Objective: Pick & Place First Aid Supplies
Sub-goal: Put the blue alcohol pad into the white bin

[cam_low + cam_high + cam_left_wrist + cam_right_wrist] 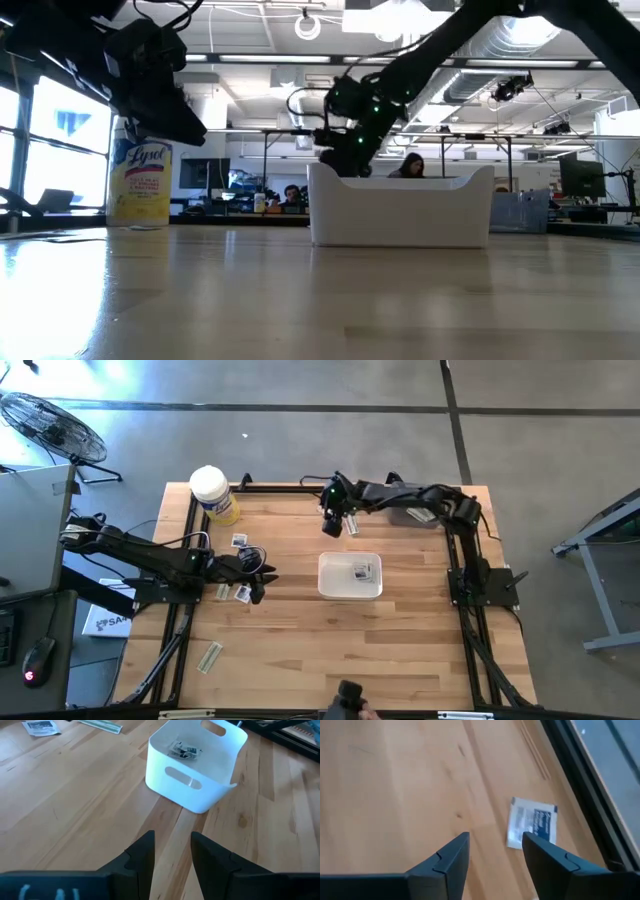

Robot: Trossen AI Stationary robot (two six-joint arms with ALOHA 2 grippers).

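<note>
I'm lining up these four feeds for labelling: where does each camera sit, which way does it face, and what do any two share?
High: above the table, looking straight down on both arms, the tray and the canister.
Low: at table height, looking level across to the room; tray and canister show, arms coming from above.
Left wrist: on the left arm, looking past its open fingers at the tray.
Right wrist: on the right arm, looking past its open fingers at a packet.
Shared: high, low and left wrist all show the tray.

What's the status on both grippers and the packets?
Right gripper open above square packet. Left gripper open, empty, facing white tray. Nothing in the way.
</note>
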